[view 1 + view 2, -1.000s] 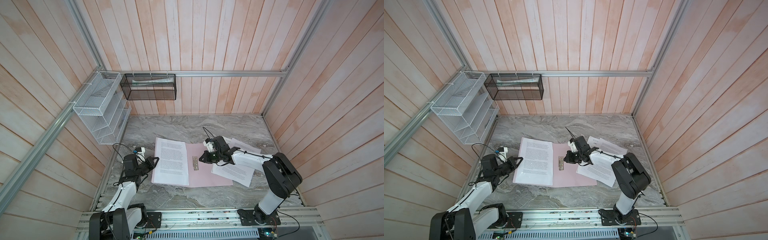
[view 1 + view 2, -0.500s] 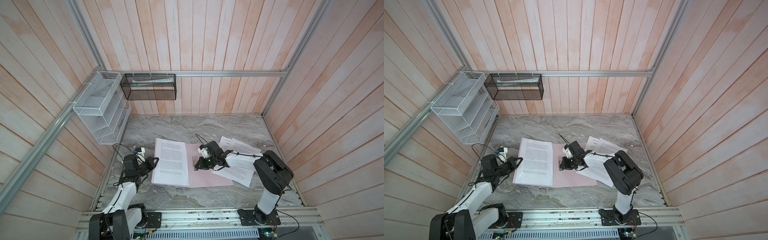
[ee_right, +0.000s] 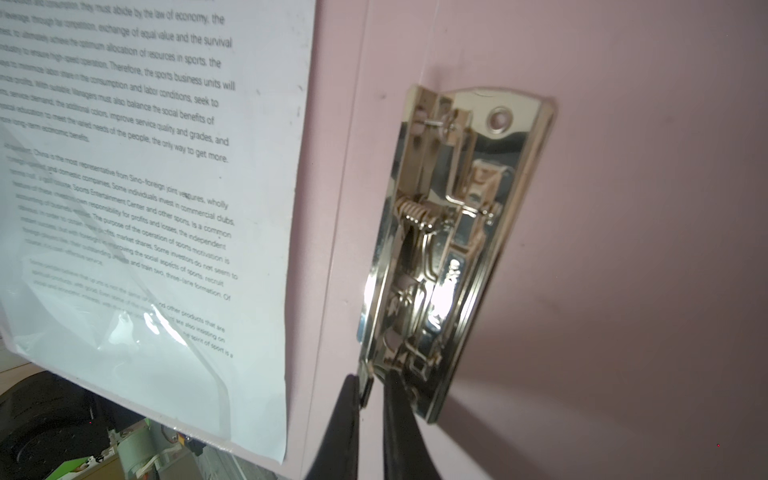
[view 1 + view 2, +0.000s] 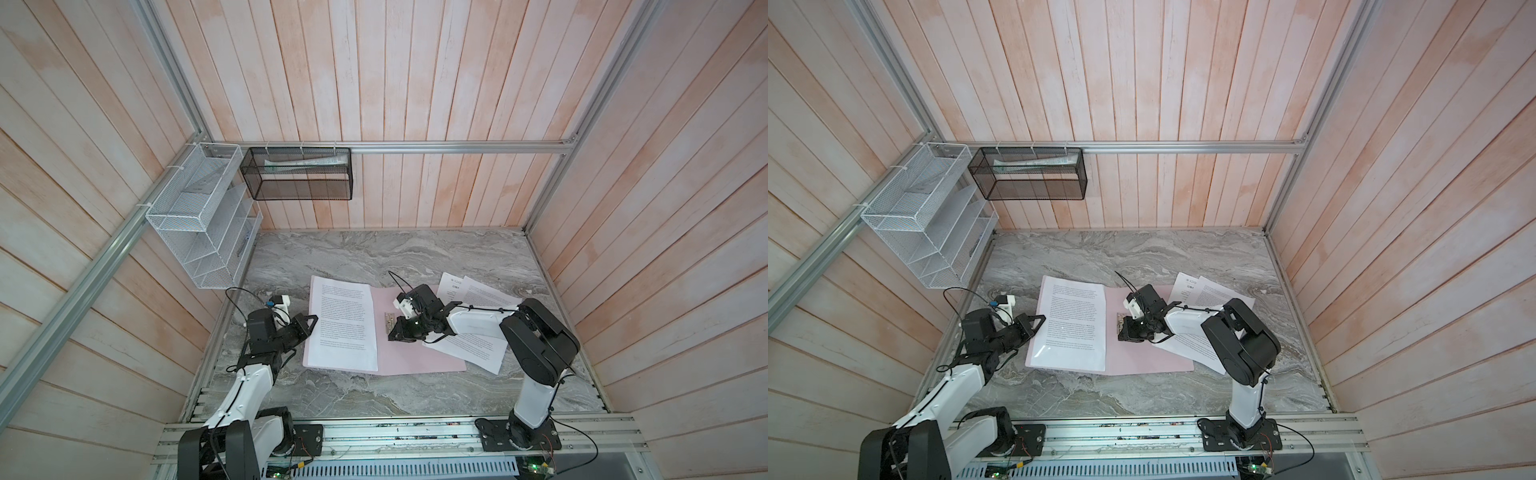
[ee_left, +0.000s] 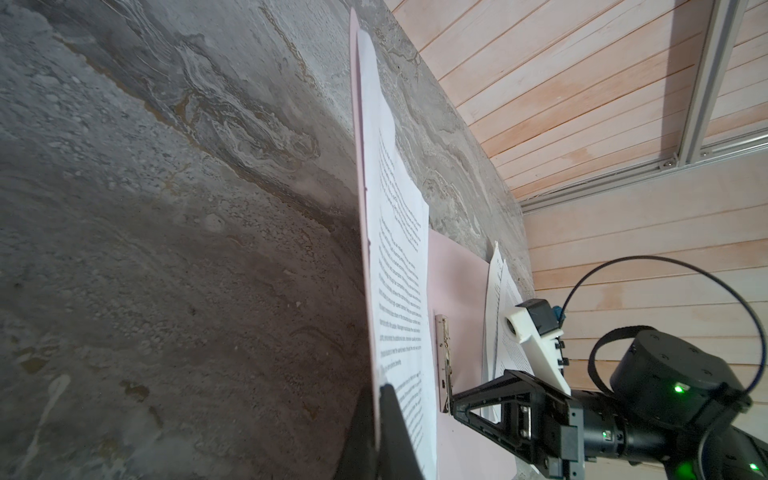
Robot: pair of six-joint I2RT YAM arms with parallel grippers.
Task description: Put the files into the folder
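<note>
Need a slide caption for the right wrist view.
Close-up: right gripper pinches the end tab of the silver clip inside the open pink folder, printed sheet on the other flap.

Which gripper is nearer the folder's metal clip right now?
Right. The right gripper pinches the end of the metal clip. The left gripper sits shut at the printed sheet's outer edge, across the sheet from the clip.

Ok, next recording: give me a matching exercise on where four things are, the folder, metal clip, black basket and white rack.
1 folder
2 clip
3 black basket
4 white rack

A hangs from the back rail
B pinched at one end by the right gripper
C hangs from the left rail
D lies open on the table

Pairs: 1-D, 2-B, 3-A, 4-C
</note>
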